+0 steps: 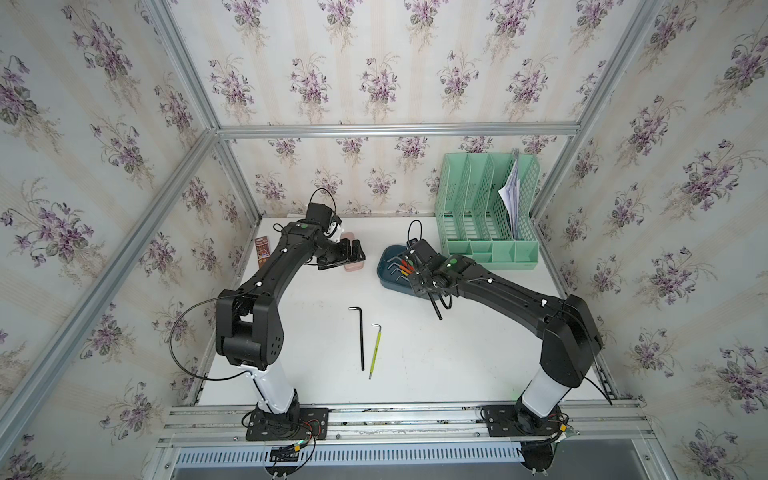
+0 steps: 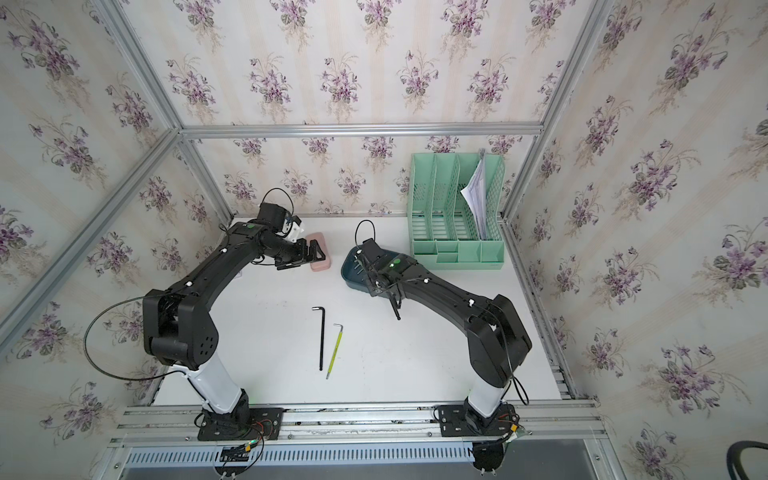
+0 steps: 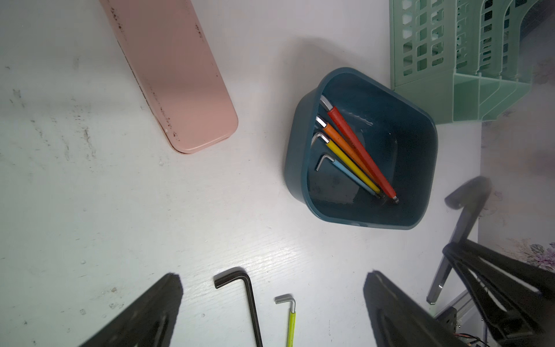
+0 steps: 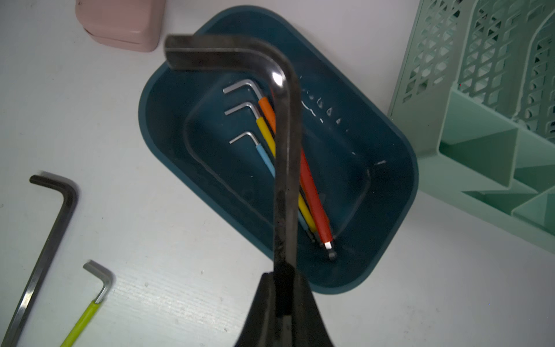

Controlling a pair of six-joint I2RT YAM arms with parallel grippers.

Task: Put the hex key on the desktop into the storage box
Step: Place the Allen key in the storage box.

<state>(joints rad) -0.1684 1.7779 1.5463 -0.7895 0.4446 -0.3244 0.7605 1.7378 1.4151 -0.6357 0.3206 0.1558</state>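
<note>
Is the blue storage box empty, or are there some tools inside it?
Not empty. Four hex keys with red, orange, yellow and blue handles lie on the bottom of the storage box.

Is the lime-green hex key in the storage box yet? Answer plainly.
No, the lime-green hex key lies on the desktop, outside the storage box.

The right gripper (image 4: 283, 290) is clamping a thick dark hex key (image 4: 285, 156) by its long shaft, its bent end showing against the teal storage box (image 4: 390, 186), where four colour-sleeved keys (image 4: 315, 201) are lying. A black hex key (image 4: 49, 237) and a green-sleeved hex key (image 4: 88, 311) are resting side by side on the white tabletop (image 4: 180, 285) nearby.
</note>
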